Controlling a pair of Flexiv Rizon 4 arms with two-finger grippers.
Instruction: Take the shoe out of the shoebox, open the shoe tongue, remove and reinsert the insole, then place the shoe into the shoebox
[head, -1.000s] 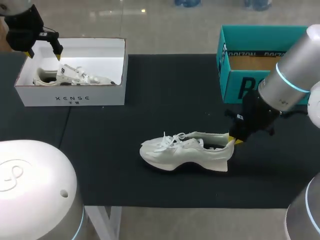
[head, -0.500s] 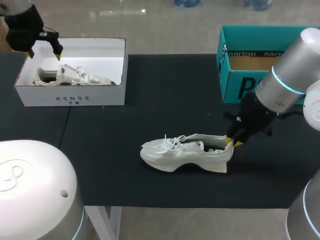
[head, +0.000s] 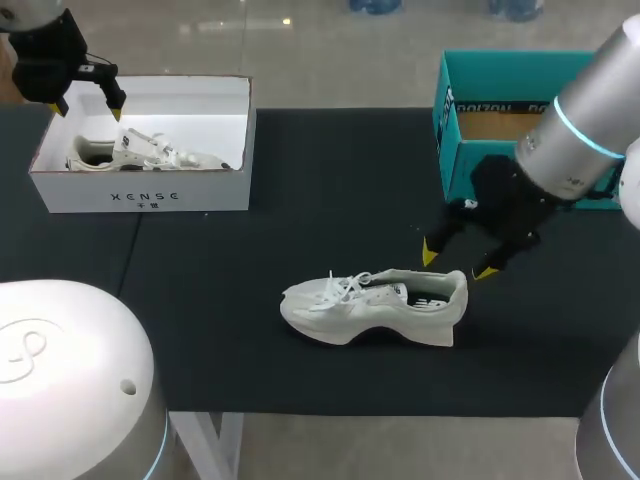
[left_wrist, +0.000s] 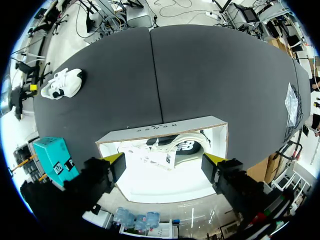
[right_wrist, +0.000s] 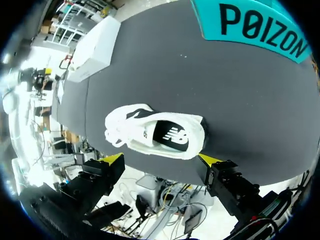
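A white laced shoe (head: 375, 305) stands upright on the black mat, heel toward my right arm. My right gripper (head: 457, 262) hangs open just above the heel, touching nothing. In the right wrist view the shoe (right_wrist: 157, 132) lies ahead of the open gripper (right_wrist: 161, 160), its dark insole showing. My left gripper (head: 90, 105) stands open over the back rim of the white shoebox (head: 140, 195). That box holds a second white shoe (head: 150, 152), which the left wrist view shows as a shoe (left_wrist: 170, 147) ahead of the gripper (left_wrist: 164, 160).
An open teal shoebox (head: 520, 120) stands at the table's back right, close behind my right arm. The black mat (head: 330, 190) covers the table between the two boxes. My robot's white base parts fill the lower corners of the head view.
My right gripper has opened, let go of the shoe's heel and lifted up and back. The shoe stays on the mat. The left arm has not moved.
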